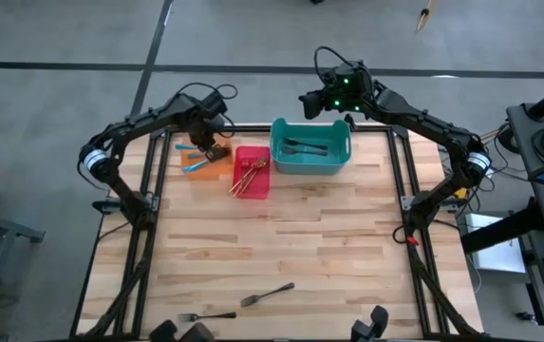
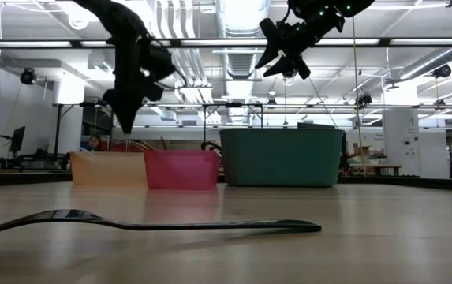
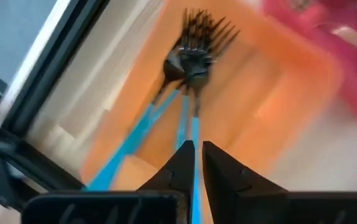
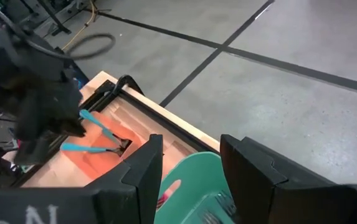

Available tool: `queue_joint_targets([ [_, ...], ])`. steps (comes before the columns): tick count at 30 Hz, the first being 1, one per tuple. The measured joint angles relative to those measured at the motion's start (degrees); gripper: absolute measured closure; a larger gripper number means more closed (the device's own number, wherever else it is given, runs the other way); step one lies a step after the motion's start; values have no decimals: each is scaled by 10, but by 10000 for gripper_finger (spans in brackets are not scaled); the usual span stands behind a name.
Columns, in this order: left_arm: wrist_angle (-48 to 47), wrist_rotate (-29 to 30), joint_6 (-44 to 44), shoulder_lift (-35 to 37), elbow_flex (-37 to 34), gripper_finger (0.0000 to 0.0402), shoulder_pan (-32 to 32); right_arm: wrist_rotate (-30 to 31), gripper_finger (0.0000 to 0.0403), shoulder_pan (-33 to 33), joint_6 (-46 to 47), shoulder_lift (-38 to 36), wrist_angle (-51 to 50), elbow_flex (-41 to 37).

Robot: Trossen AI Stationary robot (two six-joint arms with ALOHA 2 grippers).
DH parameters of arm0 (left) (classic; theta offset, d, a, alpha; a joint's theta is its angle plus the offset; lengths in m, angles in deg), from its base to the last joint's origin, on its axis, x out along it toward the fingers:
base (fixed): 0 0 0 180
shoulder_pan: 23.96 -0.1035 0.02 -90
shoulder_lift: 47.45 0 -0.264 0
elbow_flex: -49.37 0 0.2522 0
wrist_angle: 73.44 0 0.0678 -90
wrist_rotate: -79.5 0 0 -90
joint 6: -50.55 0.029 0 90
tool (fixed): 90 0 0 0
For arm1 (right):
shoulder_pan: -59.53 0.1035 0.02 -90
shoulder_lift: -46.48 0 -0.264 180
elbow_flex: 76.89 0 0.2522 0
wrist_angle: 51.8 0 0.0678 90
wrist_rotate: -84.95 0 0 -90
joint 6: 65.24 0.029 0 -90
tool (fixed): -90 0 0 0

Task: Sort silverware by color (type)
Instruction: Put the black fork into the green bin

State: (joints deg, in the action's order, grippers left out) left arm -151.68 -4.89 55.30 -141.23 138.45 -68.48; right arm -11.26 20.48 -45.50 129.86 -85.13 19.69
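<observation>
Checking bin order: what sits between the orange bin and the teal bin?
The red bin, holding gold forks, sits between the orange bin and teal bin, per the high view.

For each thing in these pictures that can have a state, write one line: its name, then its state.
Left pincer: shut on a blue-handled fork, above the orange bin.
Right pincer: open, empty, above the teal bin.
Other blue-handled forks: in the orange bin.
Gold forks: in the red bin.
Grey forks: two loose on the table, unsorted.

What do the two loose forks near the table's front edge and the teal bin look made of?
Forks: probably metal, dark grey, thin, with a dull sheen in the low view. Teal bin: probably plastic, with uniform opaque colour and smooth moulded walls.
</observation>
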Motion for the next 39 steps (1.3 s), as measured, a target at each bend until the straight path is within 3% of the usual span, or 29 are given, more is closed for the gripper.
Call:
queue_joint_targets([
  [3,-26,-32,-61,20,23,388,19,-13,252,0,-3,0,-1,0],
  [7,-9,-47,-140,53,37,388,71,-85,252,0,9,-3,-4,0],
  [12,44,-46,-176,90,34,388,162,-187,252,11,82,-5,-9,2],
  [17,63,-46,-182,103,33,388,254,-234,252,65,147,-5,-12,2],
  [26,60,-28,-255,139,29,388,450,-178,252,250,298,-4,-12,3],
  [33,58,77,-315,159,28,388,619,-109,252,382,455,4,-13,3],
  [39,55,144,-330,155,28,388,693,-87,252,452,539,21,-51,3],
])
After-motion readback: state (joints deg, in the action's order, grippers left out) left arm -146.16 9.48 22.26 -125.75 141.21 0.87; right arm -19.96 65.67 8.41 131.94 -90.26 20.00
